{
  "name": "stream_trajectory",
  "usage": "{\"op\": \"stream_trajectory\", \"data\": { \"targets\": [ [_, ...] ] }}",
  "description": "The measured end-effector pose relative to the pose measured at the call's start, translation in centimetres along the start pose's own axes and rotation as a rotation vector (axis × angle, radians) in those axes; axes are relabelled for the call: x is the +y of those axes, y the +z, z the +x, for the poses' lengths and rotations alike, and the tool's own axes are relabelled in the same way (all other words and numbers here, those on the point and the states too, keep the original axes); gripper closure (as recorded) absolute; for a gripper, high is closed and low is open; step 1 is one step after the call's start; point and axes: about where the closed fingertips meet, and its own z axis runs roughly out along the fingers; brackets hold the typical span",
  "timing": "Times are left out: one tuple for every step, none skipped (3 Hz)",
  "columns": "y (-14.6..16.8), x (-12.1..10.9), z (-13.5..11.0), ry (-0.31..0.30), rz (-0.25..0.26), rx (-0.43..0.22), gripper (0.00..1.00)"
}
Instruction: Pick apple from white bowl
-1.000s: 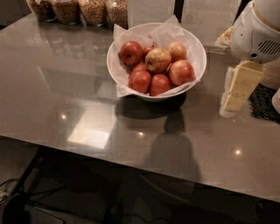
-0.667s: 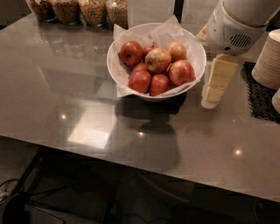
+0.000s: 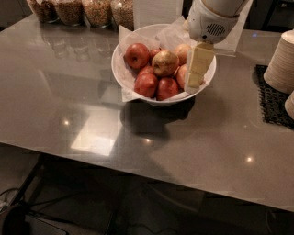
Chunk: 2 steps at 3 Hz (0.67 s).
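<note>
The white bowl (image 3: 158,98) stands on the grey table, lined with crinkled white paper and holding several apples. The palest apple (image 3: 165,63), dull yellow-tan, lies on top in the middle of the pile. Deep red apples (image 3: 137,55) lie around it and an orange-pink one (image 3: 182,50) lies behind it. My gripper (image 3: 196,69) hangs from the white arm over the bowl's right side, in front of the right-hand apples and just right of the pale apple. It holds nothing that shows.
Several glass jars (image 3: 98,11) of dry goods stand along the table's back left edge. A stack of pale cups (image 3: 282,64) stands on a black mat (image 3: 273,98) at the right edge. The table's front edge (image 3: 138,176) runs across the lower part.
The arm and gripper have moved left, from beside the bowl's right to over its right rim. The bowl and apples have not moved.
</note>
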Motion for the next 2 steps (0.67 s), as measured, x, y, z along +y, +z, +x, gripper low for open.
{"op": "stream_trajectory", "data": {
  "targets": [
    [0.0,0.0,0.0,0.000,0.000,0.000,0.00],
    [0.3,-6.8,-1.3,-0.037,0.049,-0.067,0.00]
  ]
}}
